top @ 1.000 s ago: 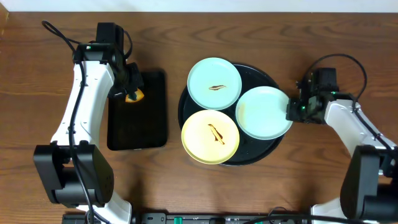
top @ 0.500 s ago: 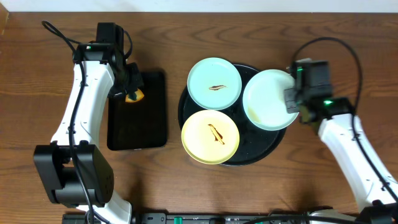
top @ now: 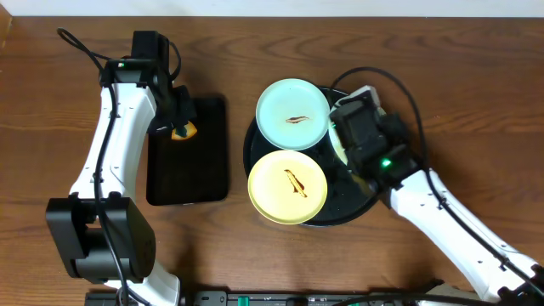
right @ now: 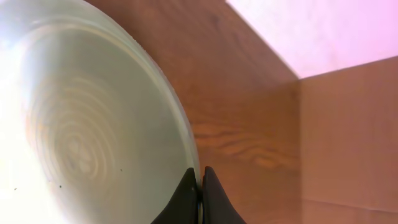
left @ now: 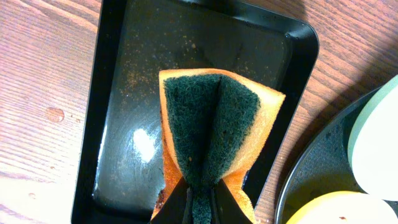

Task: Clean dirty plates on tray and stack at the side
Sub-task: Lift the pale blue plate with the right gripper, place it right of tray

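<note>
The round tray (top: 367,197) sits right of the worktop's (top: 255,34) centre, and the rectangular tray (top: 187,183) lies on its 9 o'clock side, just apart from it.

Two plates lie flat on the round tray, their edges touching. The mint plate (top: 293,115) is at 11 o'clock with a brown smear at its centre. The yellow plate (top: 287,187) is at 7 o'clock, also smeared, and overhangs the tray's rim.

The third plate (right: 81,124) is at about 2 o'clock, tipped steeply up on edge. From overhead only a pale sliver of it (top: 336,144) shows beside the right arm (top: 442,212). The right fingers (right: 181,202) are closed tight on its rim, one on each face. Its visible face looks clean, with faint concentric rings. Whether its lower edge touches the tray cannot be told.

The left arm (top: 115,127) reaches over the 12 o'clock end of the rectangular tray. The left fingers (left: 176,208) are pinched nearly together on a sponge (left: 211,130), orange with a dark green scouring face, folded along its middle. The sponge hangs over the rectangular tray, whose floor is dusted with brown specks.
</note>
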`<act>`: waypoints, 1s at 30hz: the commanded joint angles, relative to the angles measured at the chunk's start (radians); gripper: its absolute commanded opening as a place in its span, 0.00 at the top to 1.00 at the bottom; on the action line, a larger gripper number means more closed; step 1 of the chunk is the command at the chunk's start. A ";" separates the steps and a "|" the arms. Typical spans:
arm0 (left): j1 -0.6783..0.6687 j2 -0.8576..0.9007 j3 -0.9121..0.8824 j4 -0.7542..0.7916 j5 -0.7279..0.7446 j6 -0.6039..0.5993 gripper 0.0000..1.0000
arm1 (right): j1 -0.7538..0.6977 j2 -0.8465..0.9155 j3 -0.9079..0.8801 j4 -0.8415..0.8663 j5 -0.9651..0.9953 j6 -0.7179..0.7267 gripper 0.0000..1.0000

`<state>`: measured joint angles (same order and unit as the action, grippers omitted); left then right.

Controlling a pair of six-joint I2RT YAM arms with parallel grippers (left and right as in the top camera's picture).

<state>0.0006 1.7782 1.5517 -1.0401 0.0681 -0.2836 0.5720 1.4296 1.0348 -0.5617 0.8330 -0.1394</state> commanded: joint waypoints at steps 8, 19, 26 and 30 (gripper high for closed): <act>0.000 -0.027 -0.002 -0.002 -0.009 0.010 0.92 | 0.074 -0.010 0.018 0.043 0.158 -0.110 0.99; 0.000 -0.027 -0.002 -0.003 -0.009 0.010 0.92 | 0.027 -0.010 0.018 0.035 0.134 0.110 0.99; 0.000 -0.027 -0.002 -0.003 -0.008 0.009 0.92 | -0.181 -0.018 0.018 -0.008 -0.069 0.236 0.99; 0.000 -0.027 -0.002 -0.003 -0.008 0.009 0.92 | -0.340 -0.044 0.019 -0.055 -0.189 0.301 0.99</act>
<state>0.0006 1.7782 1.5517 -1.0405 0.0681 -0.2836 0.3153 1.4254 1.0351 -0.6033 0.7517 0.0654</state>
